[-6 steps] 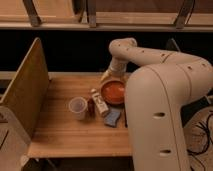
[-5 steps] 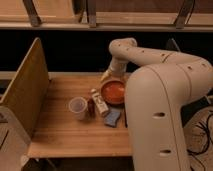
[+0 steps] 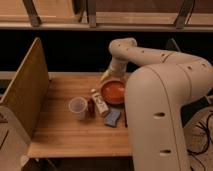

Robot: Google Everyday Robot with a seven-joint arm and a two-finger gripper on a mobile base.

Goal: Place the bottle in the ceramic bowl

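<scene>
The bottle (image 3: 100,104), cream-white with a white cap and an orange-brown label, lies on the wooden table (image 3: 65,135) just left of the ceramic bowl (image 3: 113,92), touching or nearly touching its rim. The bowl is orange-red inside with a paler rim, and nothing shows inside it. My gripper (image 3: 107,77) hangs at the end of the white arm, just behind the bowl's far left rim, above the table and apart from the bottle.
A translucent white cup (image 3: 78,107) stands left of the bottle, with a small dark red object (image 3: 91,106) between them. A blue sponge-like pad (image 3: 112,118) lies in front of the bowl. A tall wooden side panel (image 3: 25,90) bounds the table's left edge. My arm's bulky body (image 3: 165,115) fills the right.
</scene>
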